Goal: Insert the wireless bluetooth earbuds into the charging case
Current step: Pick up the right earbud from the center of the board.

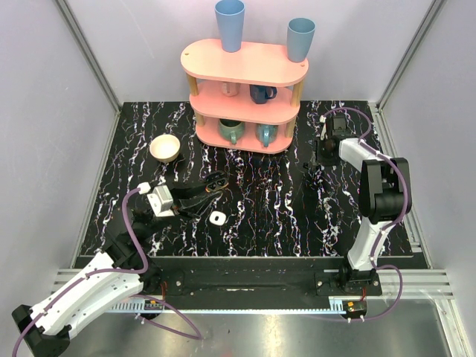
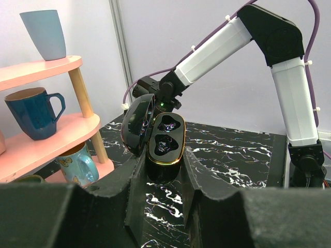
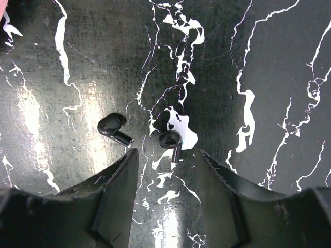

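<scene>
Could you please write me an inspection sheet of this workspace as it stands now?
Surface: black marbled table; no spills seen.
Job's things: black charging case, lid open, both wells empty; one earbud and the other earbud lie apart on the table.
Clutter: cream bowl; small white square piece; pink shelf with mugs and blue cups.
Claws: left claw shut on the charging case; right claw open over one earbud.
Cables: purple cables loop along both arms.
Surroundings: pale walls, metal frame posts.
</scene>
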